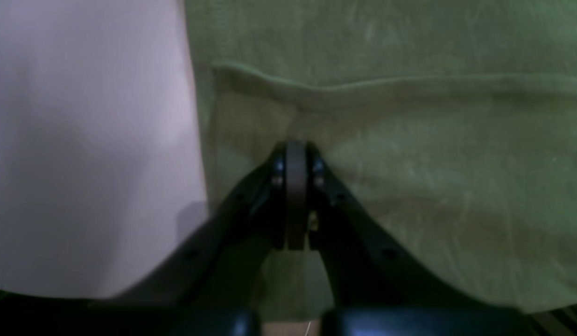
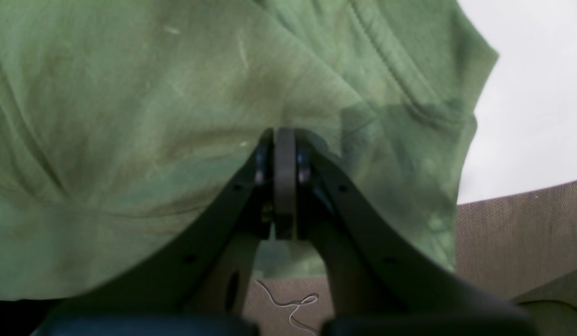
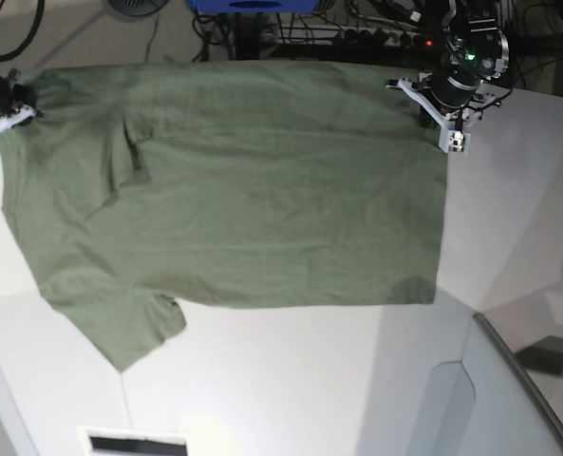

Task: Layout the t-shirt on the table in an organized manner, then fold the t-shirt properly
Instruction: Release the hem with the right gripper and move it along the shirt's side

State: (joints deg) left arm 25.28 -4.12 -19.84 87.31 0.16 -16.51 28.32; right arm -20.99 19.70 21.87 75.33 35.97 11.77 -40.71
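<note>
The t-shirt is seen in the base view spread across the far part of the white bench, with its far edge running along the bench's far rim. One sleeve lies flat at the near left. The other sleeve and the collar cannot be picked out clearly; a folded ridge of cloth is seen at the far left, but what it is cannot be told.

The left pincer is closed, and cloth is gathered at its tips, just near a hemmed edge of the shirt. The picture from this wrist is dim and blurred, so the exact layers caught cannot be made out. In the base view the arm is seen at the shirt's far right corner.

The right pincer is likewise pressed together on bunched green cloth, beside a stitched seam. In the base view this arm is cut off by the left edge of the picture, and only a small part of it is shown at the shirt's far left corner. Under it, brownish flooring and a loose thin wire are seen.

No brand, label or readable writing can be made out on the shirt. A green light is shown on the left arm.
</note>
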